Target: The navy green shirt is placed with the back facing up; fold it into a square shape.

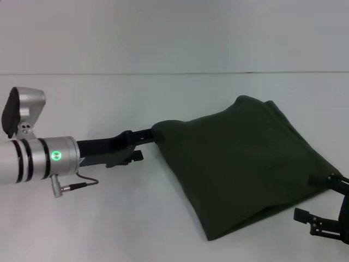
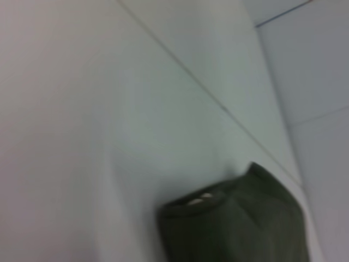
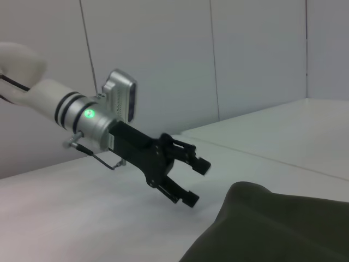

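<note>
Fingers of the left gripper point(image 3: 192, 180): two black fingers, spread apart in the right wrist view, nothing between them there. Tips stand just beside the left corner of the shirt; in the head view the upper finger point(image 1: 143, 132) reaches to the cloth's edge, contact not determinable. Behind the fingers: black gripper body, silver wrist cuff with a green light point(image 1: 56, 155), grey camera housing point(image 1: 24, 112) on top.

Fingers of the right gripper point(image 1: 327, 204): black, at the lower right edge of the head view, by the right corner of the shirt. One finger lies at the cloth's edge, another lower and clear of it; grip on cloth cannot be told.

Navy green shirt point(image 1: 245, 164): large, dark olive cotton, plain side up, lying bunched in a rough diamond on the white table point(image 1: 109, 218), right of centre, between the two grippers. Left wrist view shows one folded corner with a pale patch at its edge point(image 2: 199, 200).
</note>
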You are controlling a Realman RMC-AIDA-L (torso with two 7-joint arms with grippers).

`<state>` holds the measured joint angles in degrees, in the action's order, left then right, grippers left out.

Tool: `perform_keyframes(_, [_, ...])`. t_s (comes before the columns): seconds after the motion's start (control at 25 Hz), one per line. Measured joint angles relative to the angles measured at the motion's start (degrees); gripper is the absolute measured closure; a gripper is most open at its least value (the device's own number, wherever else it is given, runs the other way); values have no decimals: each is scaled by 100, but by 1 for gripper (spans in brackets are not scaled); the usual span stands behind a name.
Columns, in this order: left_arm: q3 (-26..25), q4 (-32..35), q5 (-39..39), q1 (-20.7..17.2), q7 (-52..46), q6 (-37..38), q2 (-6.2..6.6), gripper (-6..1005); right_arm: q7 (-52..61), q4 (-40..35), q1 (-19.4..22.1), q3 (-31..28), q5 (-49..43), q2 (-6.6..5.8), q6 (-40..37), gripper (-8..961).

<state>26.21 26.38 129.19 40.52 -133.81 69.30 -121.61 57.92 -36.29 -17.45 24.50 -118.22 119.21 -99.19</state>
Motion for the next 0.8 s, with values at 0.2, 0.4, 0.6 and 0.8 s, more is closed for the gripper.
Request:
perform_keyframes(0.2, [147,-19,-45,107,-180,-412,-69,170,47,0,-38,2,-4,-27,1,39])
perform_keyframes(0.4, [153,-228,-47,251,-194,-651,-129,174,48,0,-70,2,-8,-37,5,38])
perform_keyframes(0.6, [156,-300,-50,332,-179,-821,-198,178,50,0,-75,2,-8,-40,5,38])
perform_keyframes(0.8, [171,-379,-60,455,-133,-912,-227,182,49,0,-74,2,-40,-39,1,39])
